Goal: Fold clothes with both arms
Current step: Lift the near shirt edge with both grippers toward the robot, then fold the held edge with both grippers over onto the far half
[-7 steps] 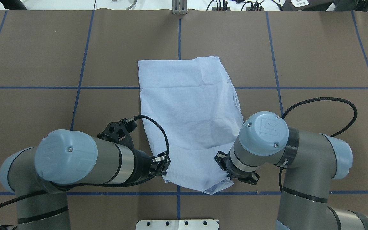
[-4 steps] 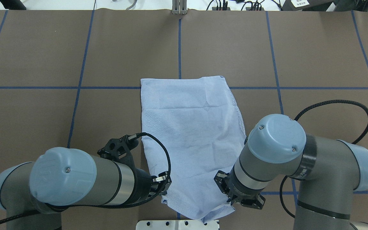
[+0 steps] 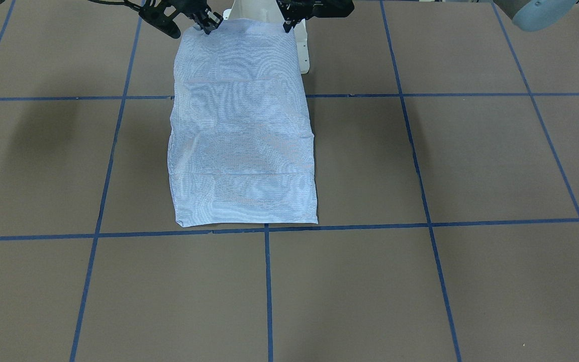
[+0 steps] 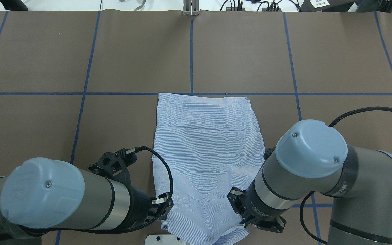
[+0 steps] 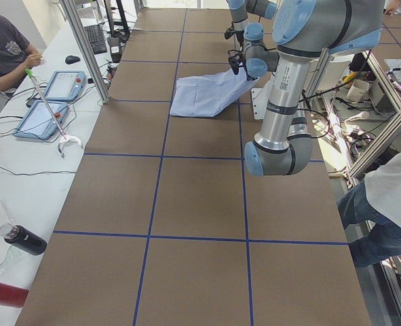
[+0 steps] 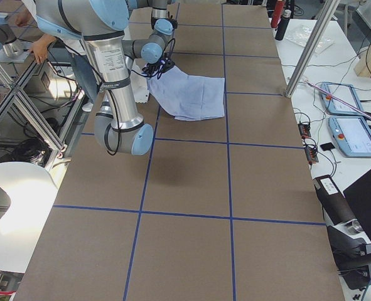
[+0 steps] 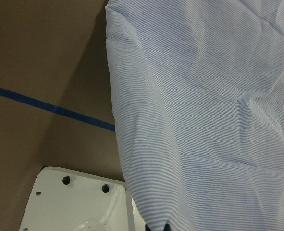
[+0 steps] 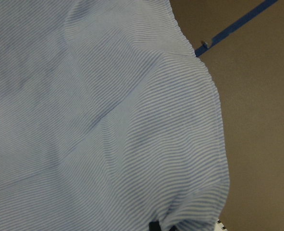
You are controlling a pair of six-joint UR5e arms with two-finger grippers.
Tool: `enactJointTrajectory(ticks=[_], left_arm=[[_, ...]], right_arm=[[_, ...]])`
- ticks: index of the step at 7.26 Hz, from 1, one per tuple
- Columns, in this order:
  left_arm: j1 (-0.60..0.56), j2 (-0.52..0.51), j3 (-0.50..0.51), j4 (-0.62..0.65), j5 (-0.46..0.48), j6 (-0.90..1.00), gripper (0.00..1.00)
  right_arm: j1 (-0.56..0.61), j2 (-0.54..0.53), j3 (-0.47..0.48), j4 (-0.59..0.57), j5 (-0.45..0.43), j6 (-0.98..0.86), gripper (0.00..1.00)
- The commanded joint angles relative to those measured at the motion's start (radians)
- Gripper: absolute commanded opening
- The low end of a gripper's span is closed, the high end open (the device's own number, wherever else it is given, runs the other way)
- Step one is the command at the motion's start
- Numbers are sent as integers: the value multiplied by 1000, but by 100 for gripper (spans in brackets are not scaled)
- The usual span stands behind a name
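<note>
The clothes are one light blue, finely striped shirt (image 4: 206,160) folded into a long panel, its far edge along a blue tape line. The near end is raised off the table and held at both corners. My left gripper (image 4: 163,207) is shut on the near left corner, and my right gripper (image 4: 245,221) is shut on the near right corner. From across the table, the shirt (image 3: 242,136) slopes up to the left gripper (image 3: 287,25) and the right gripper (image 3: 206,27). Each wrist view is partly filled with striped cloth (image 7: 204,120) (image 8: 108,120). Collar, buttons and sleeves are hidden.
The white pedestal base plate (image 4: 158,239) sits under the shirt's near end. Blue tape lines (image 4: 80,93) grid the brown table. In the side views, a seated person (image 5: 7,41), tablets (image 5: 64,85), bottles (image 5: 24,241) and another person (image 5: 390,210) flank the table.
Both arms have drawn back toward the robot's base, dragging the shirt with them. Its far edge slid from beyond the blue cross line to that line.
</note>
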Motion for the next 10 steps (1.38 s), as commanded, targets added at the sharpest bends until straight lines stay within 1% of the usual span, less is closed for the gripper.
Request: enactJointTrajectory(ticks=[1, 3, 4, 5, 6, 7, 8, 9, 10], left_arm=[[-94, -37, 53, -21, -8, 9, 0], [-209, -41, 95, -94, -13, 15, 0], [-257, -42, 107, -102, -27, 65, 0], [-310, -45, 171, -124, -33, 101, 0], [-338, -45, 266, -219, -33, 104, 0], [-352, -50, 335, -290, -33, 106, 0], [-368, -72, 373, -315, -33, 107, 0], [-377, -88, 400, -322, -33, 107, 0], [-388, -105, 446, -357, -33, 107, 0]], right_arm=[[92, 43, -23, 5, -3, -40, 0], [157, 86, -59, 5, -30, -104, 0], [199, 92, -67, 6, -59, -163, 0], [244, 102, -114, 6, -64, -243, 0], [288, 130, -189, 9, -58, -283, 0], [316, 157, -252, 31, -58, -317, 0], [338, 161, -317, 104, -57, -324, 0], [346, 172, -369, 138, -58, -327, 0], [358, 215, -441, 159, -58, -330, 0]])
